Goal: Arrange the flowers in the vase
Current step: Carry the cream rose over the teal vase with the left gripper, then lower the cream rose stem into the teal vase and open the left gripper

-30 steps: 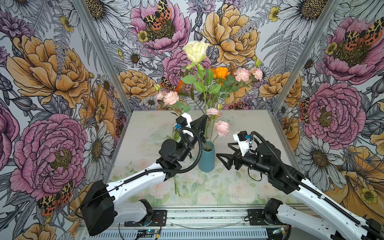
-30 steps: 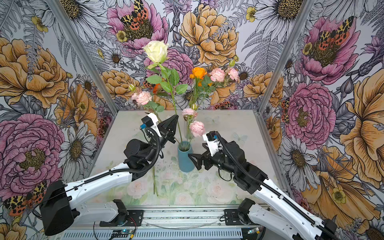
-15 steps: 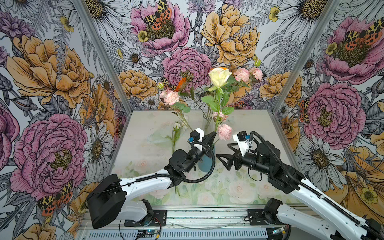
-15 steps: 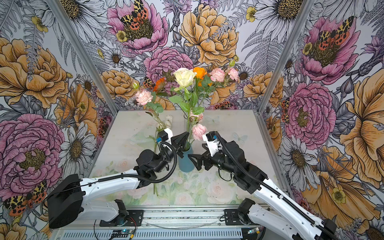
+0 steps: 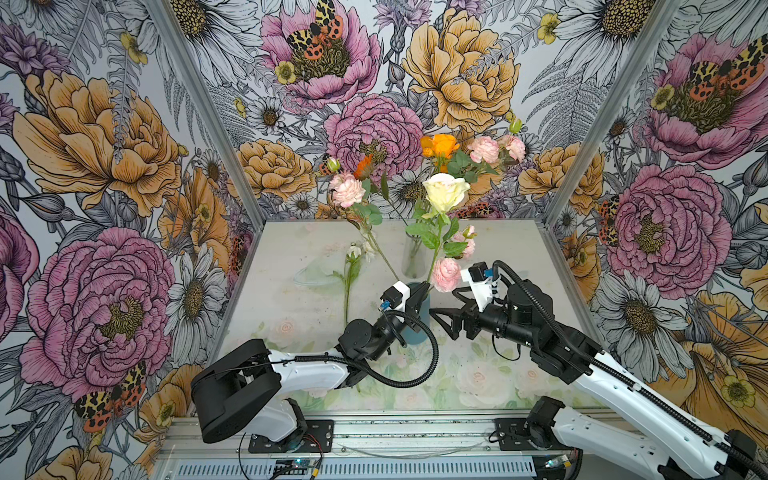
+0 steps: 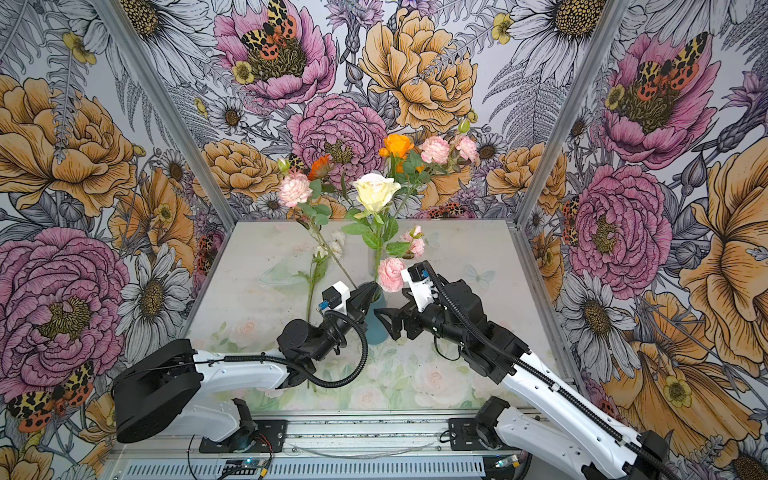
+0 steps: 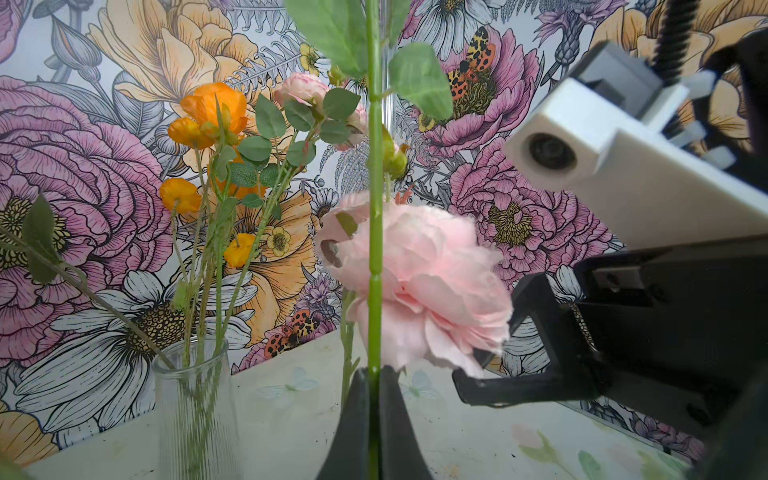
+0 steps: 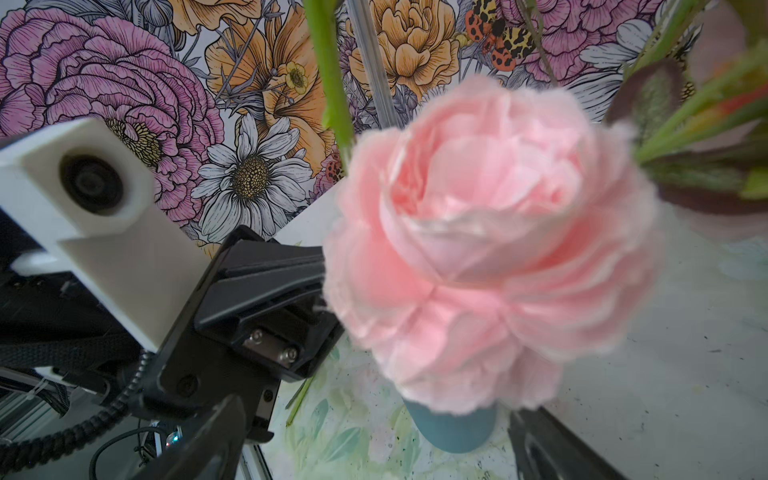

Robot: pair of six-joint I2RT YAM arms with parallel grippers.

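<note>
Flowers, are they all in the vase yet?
Not yet. A pink bloom stands in the blue vase; orange and pink stems stand in the glass vase. The left pincer grips the cream rose at the blue vase's mouth. One white flower lies on the table.

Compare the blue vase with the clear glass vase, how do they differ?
The blue vase is opaque; the glass vase is clear, its stems showing through. The blue vase stands in front, the glass vase behind it. The glass vase holds orange flowers; the blue vase has a pale pink bloom just above its mouth. Both stand upright and hold stems.
</note>
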